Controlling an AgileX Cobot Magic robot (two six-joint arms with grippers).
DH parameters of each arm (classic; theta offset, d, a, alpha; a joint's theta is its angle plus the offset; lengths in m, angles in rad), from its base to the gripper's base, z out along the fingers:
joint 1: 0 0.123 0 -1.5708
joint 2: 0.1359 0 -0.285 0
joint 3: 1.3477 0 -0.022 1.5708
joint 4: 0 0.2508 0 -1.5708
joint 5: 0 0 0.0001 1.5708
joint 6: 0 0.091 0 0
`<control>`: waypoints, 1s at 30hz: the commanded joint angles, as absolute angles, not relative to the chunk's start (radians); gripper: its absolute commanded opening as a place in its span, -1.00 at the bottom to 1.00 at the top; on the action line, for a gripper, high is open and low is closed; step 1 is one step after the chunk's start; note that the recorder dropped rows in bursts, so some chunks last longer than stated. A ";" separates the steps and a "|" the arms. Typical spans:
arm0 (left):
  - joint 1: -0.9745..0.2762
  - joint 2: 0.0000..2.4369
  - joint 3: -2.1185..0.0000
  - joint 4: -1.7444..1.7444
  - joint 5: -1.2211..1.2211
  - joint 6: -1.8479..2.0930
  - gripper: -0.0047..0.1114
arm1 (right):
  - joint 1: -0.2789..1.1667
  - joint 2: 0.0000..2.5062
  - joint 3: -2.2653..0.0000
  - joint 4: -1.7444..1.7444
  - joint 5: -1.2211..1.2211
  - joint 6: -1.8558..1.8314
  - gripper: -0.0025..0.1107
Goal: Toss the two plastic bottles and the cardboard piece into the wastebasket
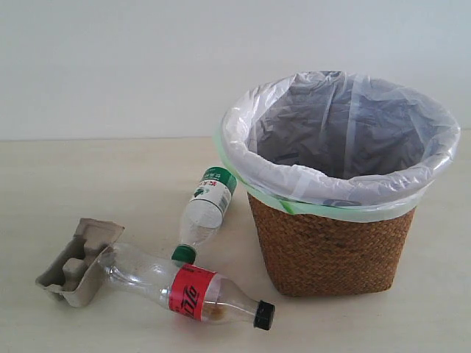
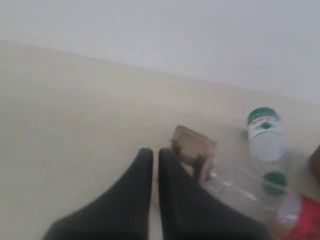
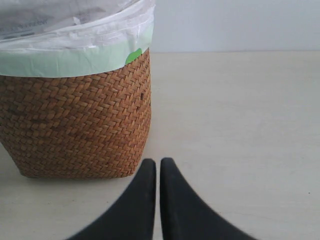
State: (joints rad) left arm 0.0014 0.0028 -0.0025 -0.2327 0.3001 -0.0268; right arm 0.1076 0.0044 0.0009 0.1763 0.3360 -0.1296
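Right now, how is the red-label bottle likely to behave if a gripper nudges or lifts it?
The red-label bottle is round and on its side, so it may roll. It looks almost empty, so probably light. Its base meets the cardboard piece, which might shift.

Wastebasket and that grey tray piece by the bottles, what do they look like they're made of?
The wastebasket looks like brown woven wicker or rattan, matte, with a herringbone weave; its liner is thin translucent plastic, glossy and wrinkled. The cardboard piece seems moulded paper pulp: dull grey-beige, with pressed cup hollows.
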 commanded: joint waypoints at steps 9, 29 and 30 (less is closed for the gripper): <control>0.006 0.000 0.000 -0.698 0.307 -0.158 -0.85 | 0.102 0.000 0.000 0.171 0.330 -0.134 -0.96; 0.006 0.016 -0.120 -0.726 0.279 -0.013 -0.85 | 0.102 0.000 0.000 0.171 0.330 -0.134 -0.96; 0.006 0.041 -0.154 -0.726 0.293 0.005 -0.85 | 0.102 0.000 0.000 0.171 0.330 -0.134 -0.96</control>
